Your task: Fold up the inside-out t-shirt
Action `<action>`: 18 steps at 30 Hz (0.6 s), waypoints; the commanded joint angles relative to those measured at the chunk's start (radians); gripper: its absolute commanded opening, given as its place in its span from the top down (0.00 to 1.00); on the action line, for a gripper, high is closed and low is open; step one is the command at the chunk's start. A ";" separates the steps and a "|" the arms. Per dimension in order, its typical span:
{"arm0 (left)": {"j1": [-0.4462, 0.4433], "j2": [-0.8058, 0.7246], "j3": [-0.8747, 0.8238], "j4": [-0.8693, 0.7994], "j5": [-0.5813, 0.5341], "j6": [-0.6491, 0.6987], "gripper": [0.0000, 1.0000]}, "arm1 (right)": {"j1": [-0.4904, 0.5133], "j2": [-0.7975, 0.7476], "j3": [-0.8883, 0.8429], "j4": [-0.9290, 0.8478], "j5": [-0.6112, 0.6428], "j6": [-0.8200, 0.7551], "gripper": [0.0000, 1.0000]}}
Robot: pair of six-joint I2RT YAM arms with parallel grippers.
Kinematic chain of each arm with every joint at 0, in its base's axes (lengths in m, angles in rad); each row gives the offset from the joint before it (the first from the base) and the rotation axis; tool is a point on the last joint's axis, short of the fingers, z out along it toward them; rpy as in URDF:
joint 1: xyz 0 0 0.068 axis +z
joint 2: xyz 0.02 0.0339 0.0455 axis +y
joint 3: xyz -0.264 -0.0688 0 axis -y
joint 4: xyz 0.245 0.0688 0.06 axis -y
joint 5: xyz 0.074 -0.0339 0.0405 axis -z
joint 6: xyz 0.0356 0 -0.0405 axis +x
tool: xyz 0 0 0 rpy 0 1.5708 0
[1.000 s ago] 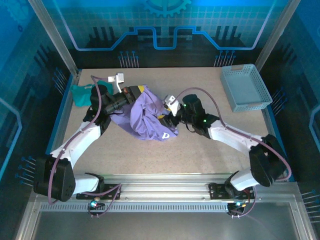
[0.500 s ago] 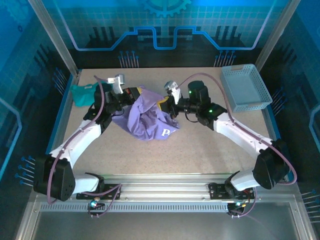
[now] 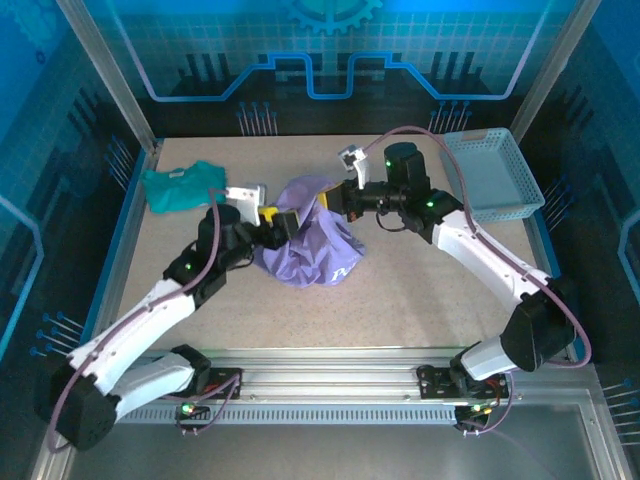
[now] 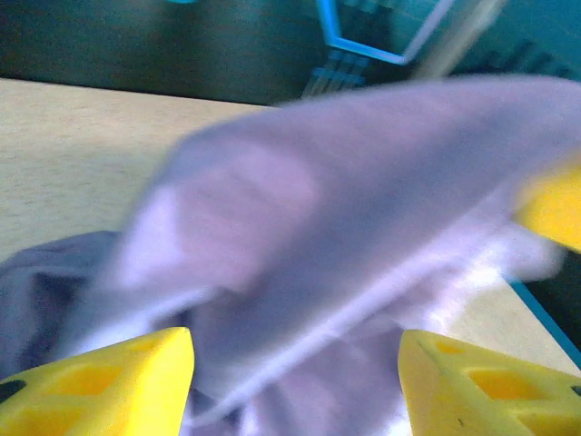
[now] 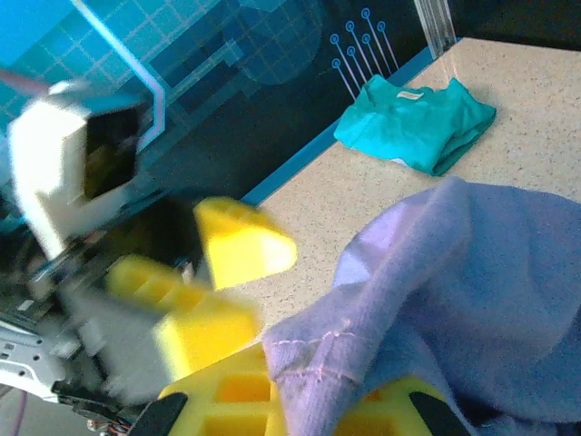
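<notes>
The speckled beige surface (image 3: 420, 300) carries a large lavender-purple cotton t-shirt (image 3: 318, 255). The shirt is bunched in a rumpled heap at about the surface's centre, with a scrap of white lettering showing at the heap's 5 o'clock edge. At 2 o'clock on the surface sits a pale blue rectangular plastic basket (image 3: 490, 178). At 10 o'clock lies a smaller crumpled teal-green shirt (image 3: 180, 186), well apart from the purple one.

The right end effector (image 3: 336, 200) is at the heap's 12 o'clock side, closed on the t-shirt. In the right wrist view a stitched hem of the purple cloth comes out from between its yellow fingers (image 5: 236, 413).

The left end effector (image 3: 283, 222) is at the heap's 9 o'clock side, and its yellow fingers (image 4: 118, 386) stand spread apart — open. The purple cloth is blurred just ahead of them in the left wrist view — whether they touch it cannot be told.
</notes>
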 commanded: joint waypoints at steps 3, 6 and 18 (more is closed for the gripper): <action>-0.065 0.043 -0.030 0.099 0.166 0.037 0.44 | -0.002 0.036 0.067 -0.034 -0.049 0.071 0.99; -0.064 0.116 0.011 0.121 0.177 0.052 0.46 | -0.001 0.037 0.072 -0.039 -0.050 0.084 0.99; -0.036 0.311 0.163 0.134 0.126 0.098 0.48 | -0.001 0.027 0.062 -0.055 -0.048 0.091 0.99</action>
